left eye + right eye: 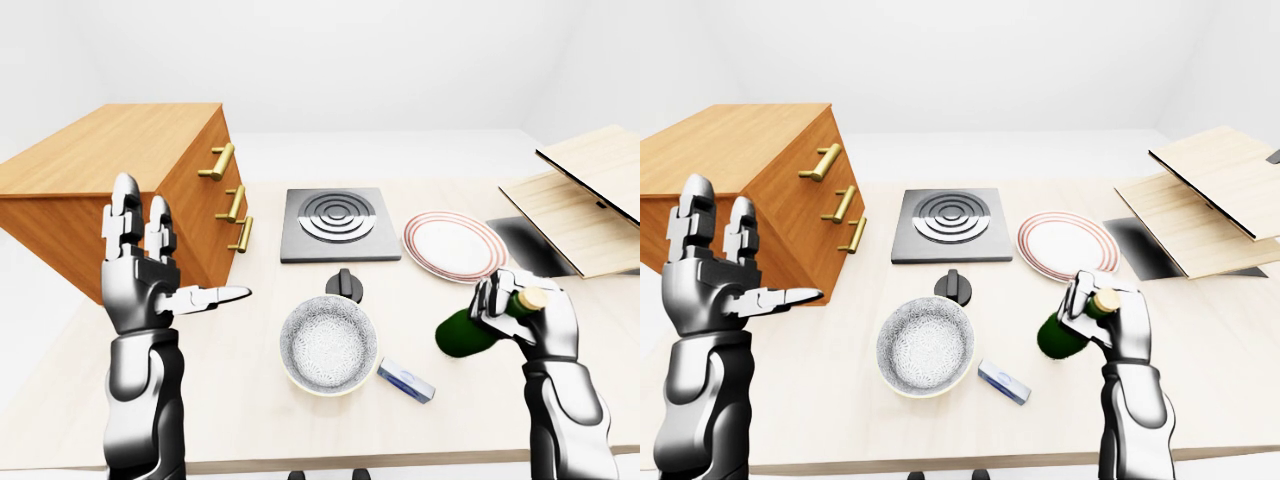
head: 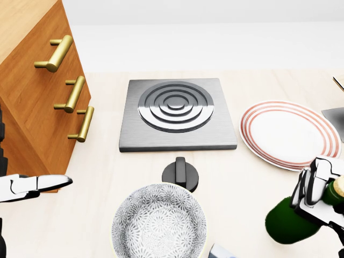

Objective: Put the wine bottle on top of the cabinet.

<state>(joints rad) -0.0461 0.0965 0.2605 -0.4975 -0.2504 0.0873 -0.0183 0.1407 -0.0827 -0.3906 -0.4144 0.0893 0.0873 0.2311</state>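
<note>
While my right hand (image 1: 525, 312) clenches the tilted wine bottle (image 1: 470, 331) by its neck (cork visible), my left hand (image 1: 140, 275) hangs released beside the cabinet (image 1: 120, 170).

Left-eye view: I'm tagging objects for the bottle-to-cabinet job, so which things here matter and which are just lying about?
Belong to the job:
wine bottle, tilted, gripped at its neck by the right robot hand
cabinet

Just lying about:
patterned bowl
striped plate
burner plate
black knob
small blue box
left robot hand, open and holding nothing
</note>
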